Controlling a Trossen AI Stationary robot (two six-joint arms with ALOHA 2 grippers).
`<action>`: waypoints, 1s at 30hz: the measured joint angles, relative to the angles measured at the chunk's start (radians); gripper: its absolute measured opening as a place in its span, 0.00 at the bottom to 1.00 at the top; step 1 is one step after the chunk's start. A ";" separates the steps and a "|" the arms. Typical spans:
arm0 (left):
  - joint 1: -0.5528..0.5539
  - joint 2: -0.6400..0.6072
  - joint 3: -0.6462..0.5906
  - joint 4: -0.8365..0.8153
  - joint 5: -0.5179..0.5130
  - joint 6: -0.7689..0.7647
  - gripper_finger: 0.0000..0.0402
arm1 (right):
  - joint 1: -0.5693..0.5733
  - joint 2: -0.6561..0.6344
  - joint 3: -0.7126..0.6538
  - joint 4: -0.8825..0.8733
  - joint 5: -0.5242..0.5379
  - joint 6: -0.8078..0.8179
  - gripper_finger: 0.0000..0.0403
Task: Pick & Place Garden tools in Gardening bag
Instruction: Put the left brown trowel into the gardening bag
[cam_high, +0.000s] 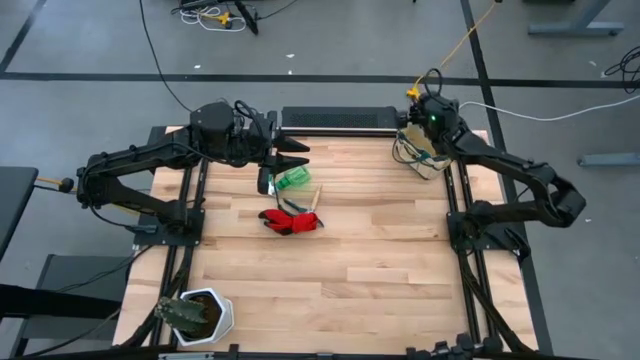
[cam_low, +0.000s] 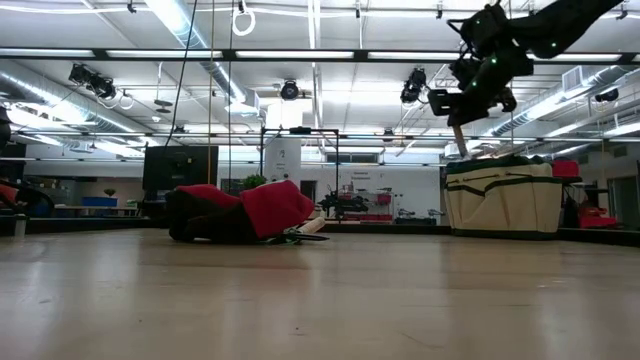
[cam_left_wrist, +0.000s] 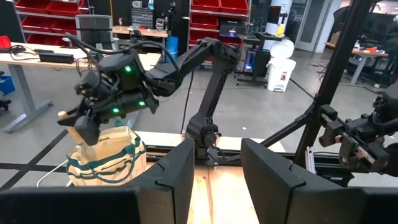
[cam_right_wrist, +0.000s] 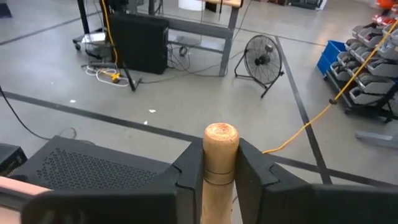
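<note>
We see the right end effector (cam_right_wrist: 219, 171) clamped on a wooden tool handle (cam_right_wrist: 219, 155), held upright above the canvas bag (cam_high: 422, 152) at the worktop's (cam_high: 340, 270) far right corner. The left end effector (cam_left_wrist: 214, 177) hangs with fingers parted and empty over the green watering vessel (cam_high: 292, 178). Beside the vessel lie the red glove (cam_high: 290, 220) and another slim tool (cam_high: 316, 198).

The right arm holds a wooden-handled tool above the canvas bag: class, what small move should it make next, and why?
Probably lower straight down. The right gripper is shut on the wooden-handled tool, which hangs above the gardening bag at the table's far right corner. Its tip looks just over the bag's mouth, so releasing now could let it tip out.
</note>
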 joint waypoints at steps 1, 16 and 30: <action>0.000 0.000 0.000 0.000 -0.002 0.000 0.34 | 0.000 -0.013 -0.019 0.015 0.000 0.000 0.15; 0.000 0.000 0.000 0.000 -0.025 0.000 0.34 | 0.001 -0.062 -0.137 0.107 -0.053 0.007 0.16; 0.000 0.000 0.000 0.000 -0.025 0.000 0.34 | 0.000 -0.062 -0.137 0.099 -0.133 0.020 0.21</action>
